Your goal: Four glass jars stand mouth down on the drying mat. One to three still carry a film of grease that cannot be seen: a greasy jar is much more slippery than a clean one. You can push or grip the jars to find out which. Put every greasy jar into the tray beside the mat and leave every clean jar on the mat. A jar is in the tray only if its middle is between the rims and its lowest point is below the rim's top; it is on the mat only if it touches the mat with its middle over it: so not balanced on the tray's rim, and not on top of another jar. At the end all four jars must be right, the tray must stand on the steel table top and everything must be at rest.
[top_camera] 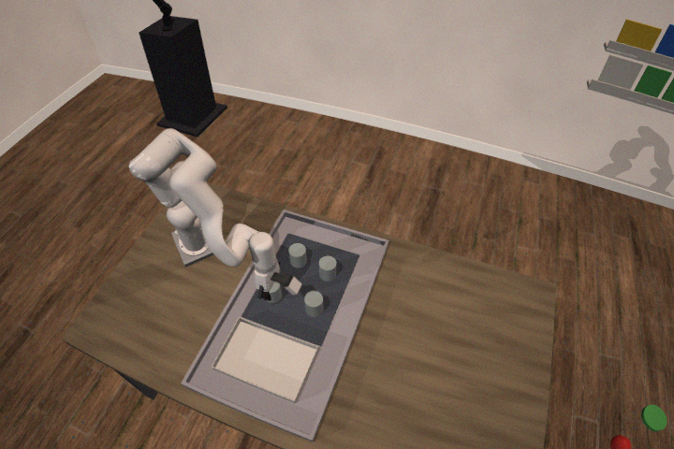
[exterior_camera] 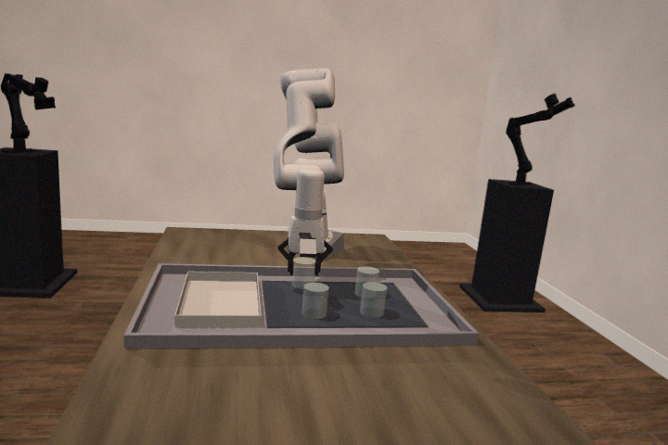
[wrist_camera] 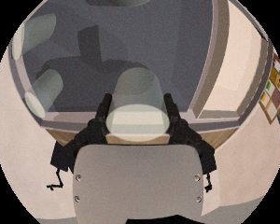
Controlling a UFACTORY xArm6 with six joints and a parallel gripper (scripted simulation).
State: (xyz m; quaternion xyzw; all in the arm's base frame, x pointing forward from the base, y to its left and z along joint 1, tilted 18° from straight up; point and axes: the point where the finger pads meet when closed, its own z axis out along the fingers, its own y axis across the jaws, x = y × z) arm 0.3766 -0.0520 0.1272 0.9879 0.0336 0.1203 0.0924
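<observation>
My gripper is shut on a pale green glass jar, upright between its fingers. The jar looks slightly above the mat, over its robot-side corner nearest the tray. Three jars stand on the mat: one on the outer side nearest the tray, one farther along the robot side, one farther along the outer side. The tray holds no jar.
The rimmed steel table top surrounds mat and tray and lies on a wooden table. The tray's wall runs right beside the mat's edge. Two black pedestals stand away from the table.
</observation>
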